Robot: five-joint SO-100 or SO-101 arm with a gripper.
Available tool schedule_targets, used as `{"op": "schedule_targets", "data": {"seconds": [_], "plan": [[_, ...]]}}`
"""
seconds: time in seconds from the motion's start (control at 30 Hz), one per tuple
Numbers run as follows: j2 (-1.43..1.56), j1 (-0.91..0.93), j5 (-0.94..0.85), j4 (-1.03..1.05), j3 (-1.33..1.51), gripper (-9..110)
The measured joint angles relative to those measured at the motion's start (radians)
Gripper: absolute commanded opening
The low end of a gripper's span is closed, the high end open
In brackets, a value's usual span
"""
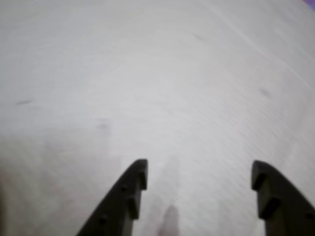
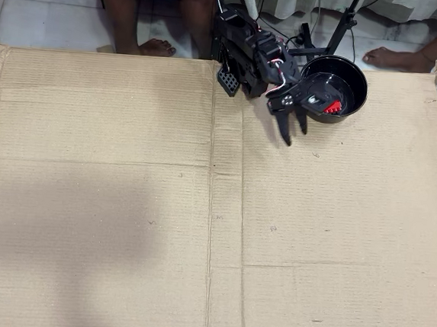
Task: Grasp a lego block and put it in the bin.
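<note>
In the overhead view the black bowl [image 2: 346,89] stands at the top right of the cardboard. The small red lego block [image 2: 332,107] lies inside it near its front rim. My black gripper [image 2: 293,132] hangs just left of the bowl, over the cardboard, with its fingers apart and nothing between them. In the wrist view the gripper [image 1: 199,174] shows two dark fingers spread wide over bare pale cardboard. The block and the bowl are out of that view.
The large brown cardboard sheet [image 2: 123,201] covers the floor. The arm's base and cables [image 2: 244,47] sit at the top middle. People's bare feet [image 2: 156,47] show on the tiles beyond the top edge and a foot [image 2: 388,57] at the top right.
</note>
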Motion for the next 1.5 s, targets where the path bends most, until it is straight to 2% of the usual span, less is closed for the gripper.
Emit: {"op": "schedule_targets", "data": {"seconds": [0.3,0.53,0.67,0.83,0.93,1.03,1.17,1.5], "plan": [[0.003,0.383,0.000,-0.095,0.008,24],[0.003,0.499,-0.040,-0.115,0.008,24],[0.003,0.568,-0.261,-0.118,0.008,15],[0.003,0.592,-0.749,-0.118,0.008,1],[0.003,0.595,-0.999,-0.118,0.008,0],[0.003,0.595,-1.161,-0.118,0.008,0],[0.003,0.595,-1.255,-0.054,0.008,0],[0.003,0.595,-1.279,0.095,0.008,0]]}}
